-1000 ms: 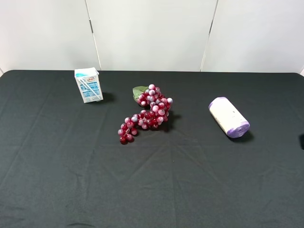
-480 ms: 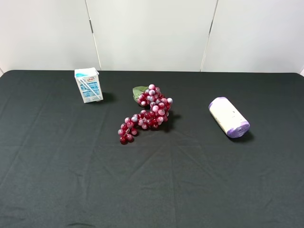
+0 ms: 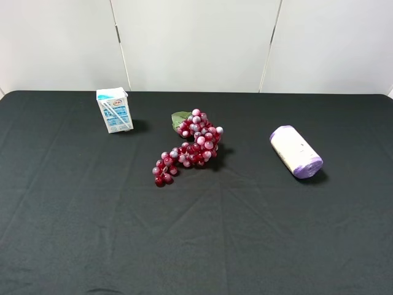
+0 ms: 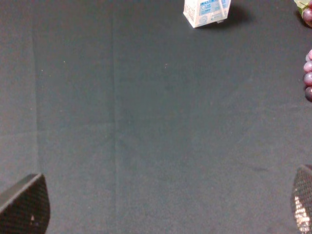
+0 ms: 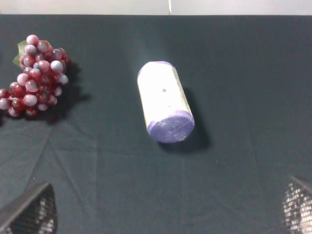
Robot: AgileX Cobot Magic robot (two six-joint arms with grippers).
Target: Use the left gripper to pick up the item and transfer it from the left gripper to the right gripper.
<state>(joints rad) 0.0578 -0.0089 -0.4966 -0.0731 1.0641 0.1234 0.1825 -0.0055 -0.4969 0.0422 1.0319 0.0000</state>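
Item [image 5: 164, 101] lying on its side on the surface [image 3: 245, 233] ahead of the wide-open, empty right pincer [image 5: 165, 207], unmoved since earlier, left pincer [image 4: 161, 204] also wide open, empty, carton [image 4: 205, 11] far ahead, grapes [image 3: 190, 147] unchanged.

Worktop [image 3: 196, 246] is plain black cloth. The item [image 3: 295, 151] is cream-white with purple ends, the grapes [image 3: 191, 146] dark red and pinkish with a green leaf, the carton [image 3: 115, 110] white and blue-teal.
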